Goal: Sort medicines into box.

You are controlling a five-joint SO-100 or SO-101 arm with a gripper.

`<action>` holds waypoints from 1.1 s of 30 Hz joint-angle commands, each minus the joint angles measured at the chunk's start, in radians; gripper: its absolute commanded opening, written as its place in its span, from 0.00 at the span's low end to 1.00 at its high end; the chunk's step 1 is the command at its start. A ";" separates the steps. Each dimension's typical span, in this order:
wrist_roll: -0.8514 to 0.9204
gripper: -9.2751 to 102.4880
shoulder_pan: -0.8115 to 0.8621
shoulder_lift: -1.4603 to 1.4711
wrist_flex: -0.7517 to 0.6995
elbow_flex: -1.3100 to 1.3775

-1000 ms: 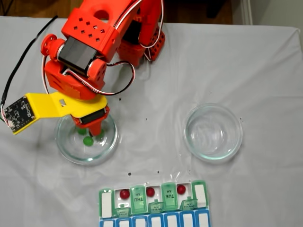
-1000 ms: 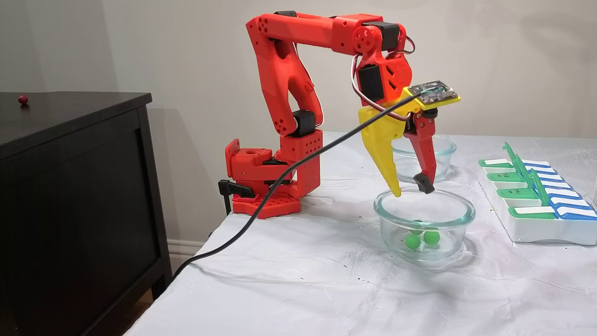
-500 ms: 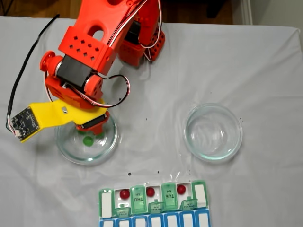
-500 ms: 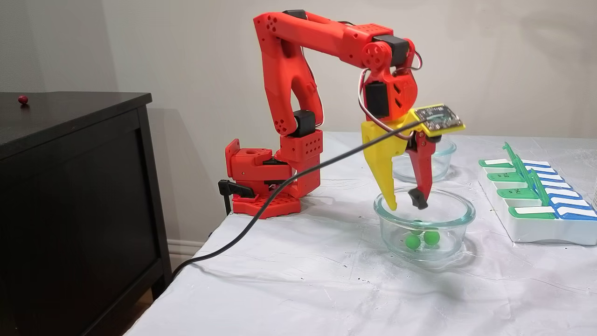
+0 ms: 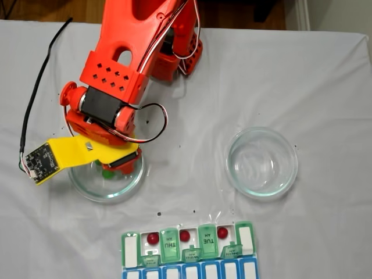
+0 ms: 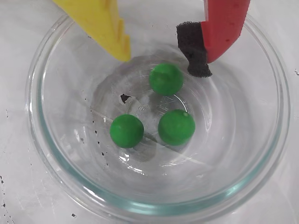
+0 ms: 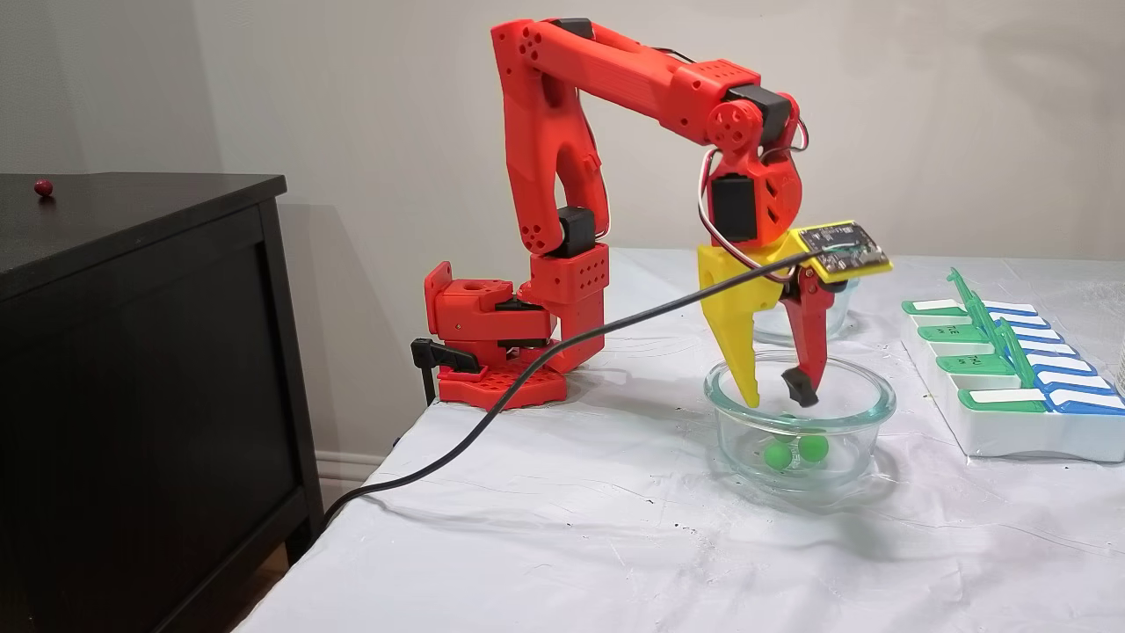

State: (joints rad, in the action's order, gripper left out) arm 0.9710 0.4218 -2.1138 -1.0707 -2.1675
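In the left dish, wrist view: 3 green pills on the glass bottom, loosely clustered, none touching. Gripper inside the rim, jaws apart wide enough to span 1 pill, holding nothing; yellow finger and red finger with its black foam pad flank the uppermost pill from above, tips not down to it yet. Side fixed view: gripper below the rim of the dish, green pills lower down at the bottom. Top fixed view: 3 red pills sitting in open cells of the box at the lower edge, green lids marked THU and TUE between them; second dish to the right, nothing seen in it. Probably the red half done, green half starting: step in hand looks like the reach for the 1st green pill. Next move calls for a short further drop to the bottom, jaws centred on the uppermost pill, then a gentle close. Round and glossy on curved glass, so likely to roll or squirt out if pinched off-centre; neighbours near enough to be knocked. Then a lift clear of the rim and a carry to the box.
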 commanded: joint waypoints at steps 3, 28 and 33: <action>-0.002 0.27 -0.011 -0.012 0.026 0.071; 0.006 0.26 -0.023 0.041 0.097 0.026; 0.006 0.26 -0.029 0.058 0.101 0.023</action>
State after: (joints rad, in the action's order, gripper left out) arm 0.9787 0.4034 -2.0525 -0.9802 -2.1660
